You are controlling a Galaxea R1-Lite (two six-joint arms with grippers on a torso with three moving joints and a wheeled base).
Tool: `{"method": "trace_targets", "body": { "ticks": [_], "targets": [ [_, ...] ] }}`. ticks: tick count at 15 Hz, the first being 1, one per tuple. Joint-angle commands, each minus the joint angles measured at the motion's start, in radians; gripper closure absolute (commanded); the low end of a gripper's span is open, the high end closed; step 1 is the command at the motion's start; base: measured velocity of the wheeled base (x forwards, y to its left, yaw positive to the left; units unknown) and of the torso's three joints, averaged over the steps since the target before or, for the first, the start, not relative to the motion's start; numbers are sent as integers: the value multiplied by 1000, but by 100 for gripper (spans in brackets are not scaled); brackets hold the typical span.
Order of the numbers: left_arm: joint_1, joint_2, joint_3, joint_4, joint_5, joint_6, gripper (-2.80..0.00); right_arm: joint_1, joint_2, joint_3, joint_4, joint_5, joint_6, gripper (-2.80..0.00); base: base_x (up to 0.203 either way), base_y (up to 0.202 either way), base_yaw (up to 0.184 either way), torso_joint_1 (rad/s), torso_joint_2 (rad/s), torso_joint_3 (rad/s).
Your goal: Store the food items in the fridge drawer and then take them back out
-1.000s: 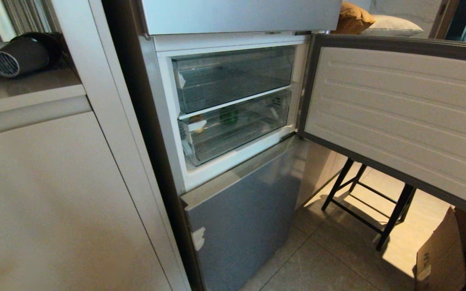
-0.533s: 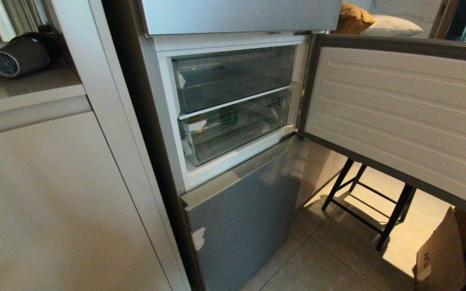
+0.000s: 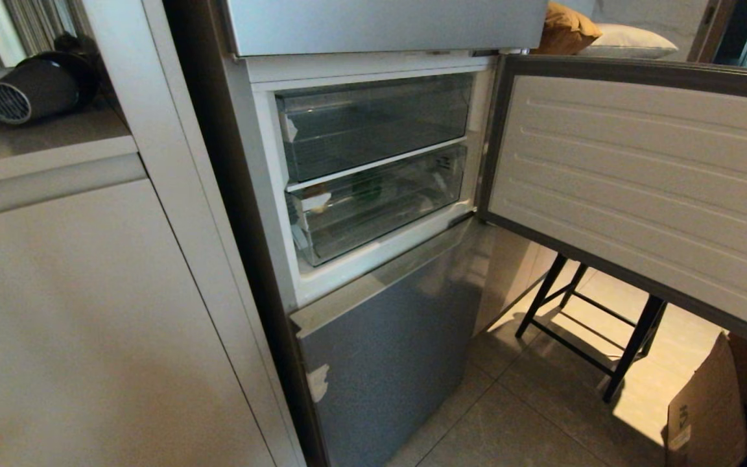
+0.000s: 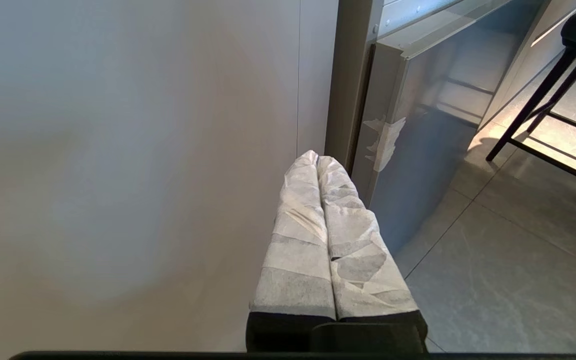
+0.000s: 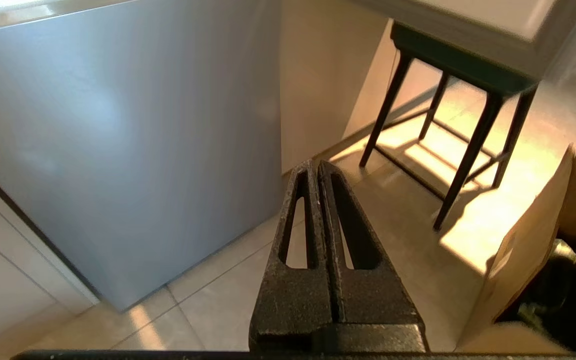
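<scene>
Your food items, the green pepper (image 3: 367, 187) and tan potato (image 3: 317, 197), sit in the lower clear fridge drawer (image 3: 380, 220), pushed in, near the centre of your head view, well apart from both grippers. Only the wrist views show these: left gripper (image 4: 317, 159) and right gripper (image 5: 314, 165) pressed together, empty, well above the floor.
</scene>
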State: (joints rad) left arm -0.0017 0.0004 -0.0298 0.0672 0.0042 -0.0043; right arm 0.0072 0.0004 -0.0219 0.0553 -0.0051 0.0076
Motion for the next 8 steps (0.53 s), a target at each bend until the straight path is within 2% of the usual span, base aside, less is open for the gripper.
{"method": "trace_targets", "body": {
  "ticks": [1, 2, 4, 8],
  "targets": [
    [0, 0, 0, 0, 0, 0, 0, 0, 0, 15, -33, 9, -42, 0, 0, 0, 0, 0, 0, 0],
    [0, 0, 0, 0, 0, 0, 0, 0, 0, 17, -92, 22, -87, 0, 0, 0, 0, 0, 0, 0],
    [0, 0, 1, 0, 0, 0, 0, 0, 6, -35, -193, 60, -113, 0, 0, 0, 0, 0, 0, 0],
    [0, 0, 1, 0, 0, 0, 0, 0, 186, -211, -141, 76, -95, 0, 0, 0, 0, 0, 0, 0]
  ]
}}
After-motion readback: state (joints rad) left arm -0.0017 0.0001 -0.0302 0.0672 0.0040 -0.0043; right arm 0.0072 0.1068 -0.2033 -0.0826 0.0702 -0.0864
